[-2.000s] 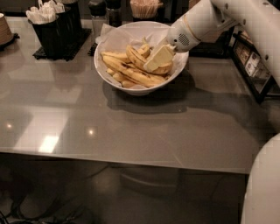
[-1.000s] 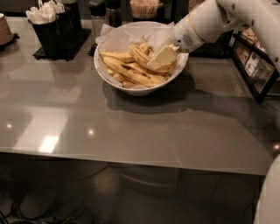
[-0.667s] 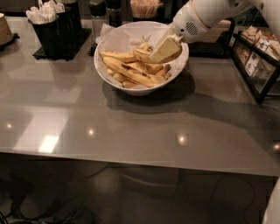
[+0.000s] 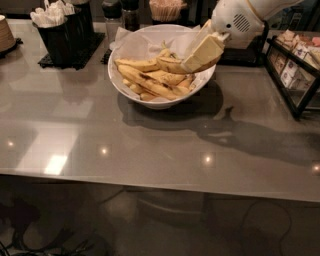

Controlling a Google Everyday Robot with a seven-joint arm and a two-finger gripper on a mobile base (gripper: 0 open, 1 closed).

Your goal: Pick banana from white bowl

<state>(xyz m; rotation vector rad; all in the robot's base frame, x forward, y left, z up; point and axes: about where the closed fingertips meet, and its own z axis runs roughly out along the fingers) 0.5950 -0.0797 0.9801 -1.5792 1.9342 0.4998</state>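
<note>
The white bowl (image 4: 150, 101) stands at the back middle of the grey table, lined with white paper and holding several yellow bananas. My gripper (image 4: 198, 57) reaches in from the upper right over the bowl's right side. Its cream fingers (image 4: 204, 48) are shut on the curved yellow banana (image 4: 170, 64). The banana is raised a little above the others; its left end sticks out of the fingers and its right end reaches the bowl's right rim. The other, brown-streaked bananas (image 4: 150, 84) lie lower in the bowl.
A black caddy of white packets (image 4: 62, 31) stands at the back left, with a brown stack (image 4: 5, 34) at the far left. Shakers (image 4: 122, 14) and a basket (image 4: 165, 9) stand behind the bowl. A black wire rack (image 4: 295, 67) stands at the right.
My gripper has risen and moved slightly back and right out of the pile, with the curved banana coming up in its fingers. The bowl has not moved.
</note>
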